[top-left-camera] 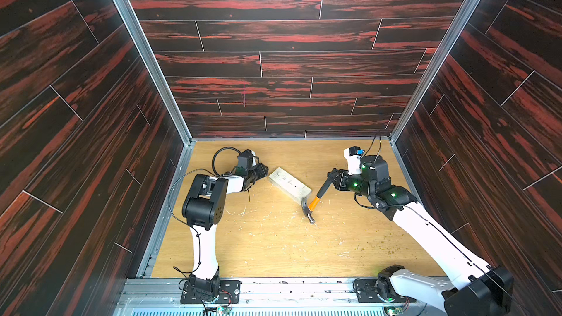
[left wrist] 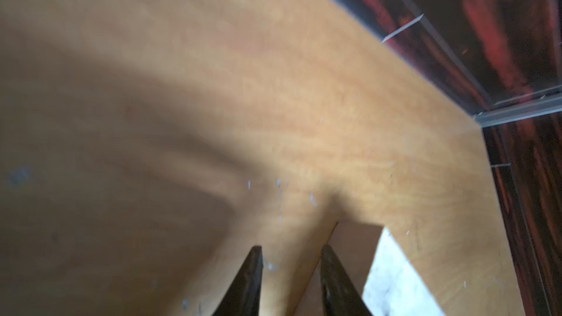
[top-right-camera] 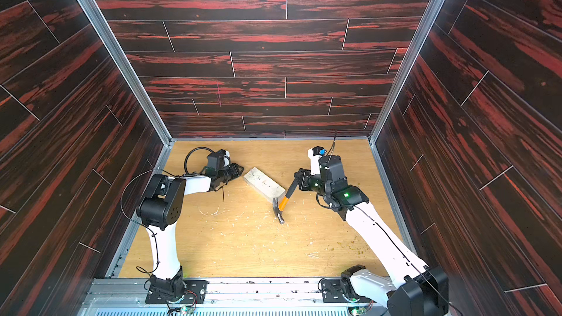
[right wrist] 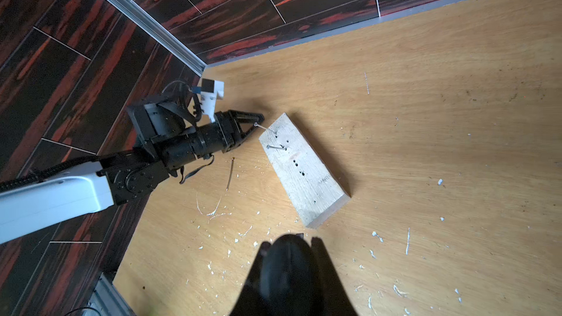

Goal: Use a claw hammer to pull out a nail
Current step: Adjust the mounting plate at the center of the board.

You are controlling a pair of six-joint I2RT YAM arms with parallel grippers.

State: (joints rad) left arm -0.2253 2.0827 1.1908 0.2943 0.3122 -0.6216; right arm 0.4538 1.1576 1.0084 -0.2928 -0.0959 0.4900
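Right tool (top-left-camera: 330,176) around claw hammer (top-left-camera: 315,199), left tool (top-left-camera: 264,169) seemingly narrow; chip-strewn tabletop (top-left-camera: 273,244), dark-panelled walls (top-left-camera: 273,56).

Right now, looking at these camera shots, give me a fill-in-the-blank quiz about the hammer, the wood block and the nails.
The right hand grips the claw hammer by its black ____. The hammer's neck is coloured ____. In the right wrist view, ____ nails stick out of the wooden block.
Missing words: handle; orange; two.
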